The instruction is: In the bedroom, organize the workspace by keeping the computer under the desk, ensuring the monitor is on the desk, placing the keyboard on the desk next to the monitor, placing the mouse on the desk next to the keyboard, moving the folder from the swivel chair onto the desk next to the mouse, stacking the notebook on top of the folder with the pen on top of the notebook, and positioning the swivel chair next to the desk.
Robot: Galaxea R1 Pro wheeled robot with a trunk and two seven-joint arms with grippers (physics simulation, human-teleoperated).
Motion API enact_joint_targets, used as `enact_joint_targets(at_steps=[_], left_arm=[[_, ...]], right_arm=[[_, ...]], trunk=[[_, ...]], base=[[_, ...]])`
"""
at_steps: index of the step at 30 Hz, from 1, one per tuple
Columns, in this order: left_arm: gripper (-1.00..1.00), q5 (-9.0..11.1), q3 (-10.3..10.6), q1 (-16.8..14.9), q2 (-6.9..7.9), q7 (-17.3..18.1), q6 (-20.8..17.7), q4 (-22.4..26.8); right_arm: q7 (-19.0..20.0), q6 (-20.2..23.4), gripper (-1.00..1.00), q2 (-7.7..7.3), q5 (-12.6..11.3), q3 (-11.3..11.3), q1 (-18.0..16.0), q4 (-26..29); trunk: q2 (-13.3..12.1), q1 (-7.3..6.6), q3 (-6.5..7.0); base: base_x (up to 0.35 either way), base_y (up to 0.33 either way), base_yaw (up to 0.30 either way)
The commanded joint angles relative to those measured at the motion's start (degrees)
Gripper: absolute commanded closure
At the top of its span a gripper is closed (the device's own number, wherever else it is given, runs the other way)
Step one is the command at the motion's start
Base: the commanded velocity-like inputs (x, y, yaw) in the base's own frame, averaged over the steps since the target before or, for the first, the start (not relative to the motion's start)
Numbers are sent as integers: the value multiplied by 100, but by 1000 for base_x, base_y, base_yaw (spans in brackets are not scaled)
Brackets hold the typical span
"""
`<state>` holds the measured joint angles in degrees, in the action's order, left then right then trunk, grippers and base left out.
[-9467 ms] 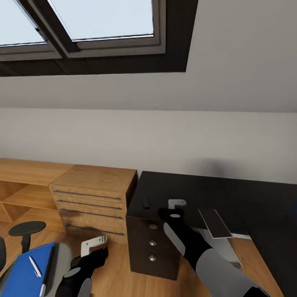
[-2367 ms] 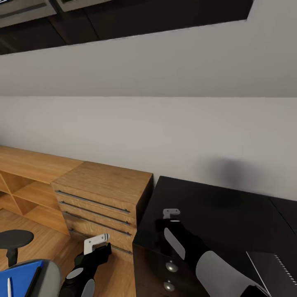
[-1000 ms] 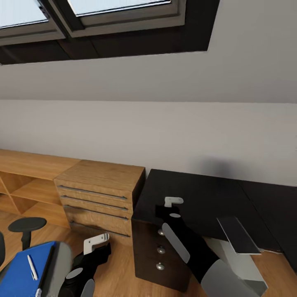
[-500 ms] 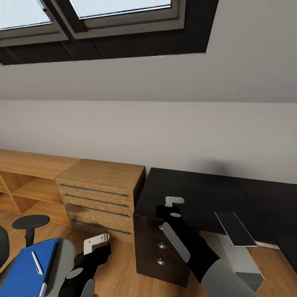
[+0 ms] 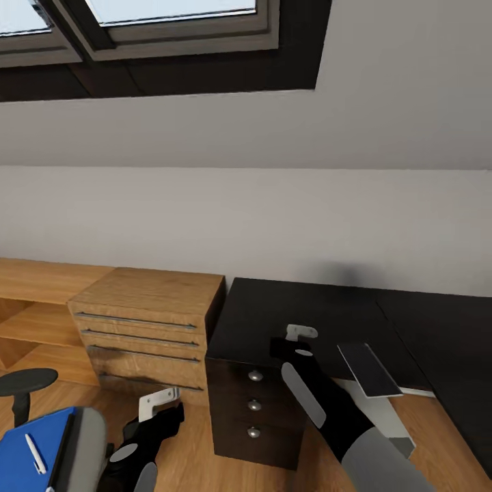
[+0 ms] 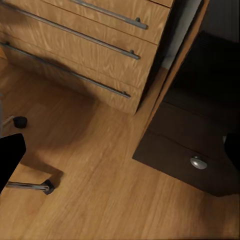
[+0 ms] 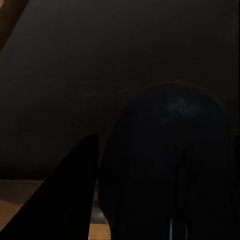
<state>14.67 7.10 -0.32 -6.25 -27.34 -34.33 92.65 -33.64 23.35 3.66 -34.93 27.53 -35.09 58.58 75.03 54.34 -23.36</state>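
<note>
My right gripper [image 5: 301, 333] hangs just above the glossy black desk [image 5: 328, 311], near its left end. In the right wrist view a dark rounded mouse [image 7: 170, 165] sits between the fingers, so the gripper is shut on it. The left gripper [image 5: 160, 404] is low over the wood floor with its fingers [image 6: 10, 160] spread open and nothing between them. At the lower left, the swivel chair [image 5: 85, 444] carries the blue folder [image 5: 17, 454] with the white pen [image 5: 34, 454] lying on it. The grey computer [image 5: 389, 417] stands under the desk. Monitor and keyboard are out of view.
The black three-drawer unit [image 5: 253, 413] stands under the desk's left end, and the light wood drawer cabinet [image 5: 147, 321] is close beside it. A chair armrest [image 5: 26, 381] rises at far left. The sloped ceiling with its skylight [image 5: 171, 27] is overhead.
The whole view has swung slightly right, so the chair and cabinet sit further left in the picture. The right gripper has edged further over the desk top. The left gripper has not moved.
</note>
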Motion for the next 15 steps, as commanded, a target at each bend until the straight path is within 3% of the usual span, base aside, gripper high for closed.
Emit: enact_joint_targets(at_steps=[1, 3, 8, 11, 13, 14, 15], left_arm=[[-100, 60, 4, -3, 1, -56, -12, 10], [-100, 61, 3, -3, 1, -58, -12, 9], [-100, 62, 2, -3, 1, -55, -18, 9], [-100, 60, -8, -3, 1, -57, -18, 8], [-100, 61, -11, -3, 1, -59, -20, 8], [-100, 62, -8, -3, 1, -60, -18, 8], [-100, 62, -6, -3, 1, -60, -19, 8]], right_arm=[[-34, 11, 100, -29, -66, -30, -7, 5], [-31, 11, 100, -62, -91, -122, -7, 5], [-33, 11, 100, -95, -108, -603, -7, 0], [-31, 7, 100, -164, -110, -1199, -7, -18], [-31, 5, 100, -189, -105, -1427, -7, -34], [-34, 3, 100, -233, -101, -1713, -7, -43], [-32, 3, 100, -254, -98, -1806, -7, -47]], trunk=[[4, 0, -7], [4, 0, -7], [4, 0, -7], [4, 0, -7], [4, 0, -7], [4, 0, -7], [4, 0, -7]], base=[[0, 0, -259], [-9, -3, -259], [-151, -107, -262], [-245, -186, -263], [-248, -195, -264], [-101, -75, -265], [-65, -48, -265]])
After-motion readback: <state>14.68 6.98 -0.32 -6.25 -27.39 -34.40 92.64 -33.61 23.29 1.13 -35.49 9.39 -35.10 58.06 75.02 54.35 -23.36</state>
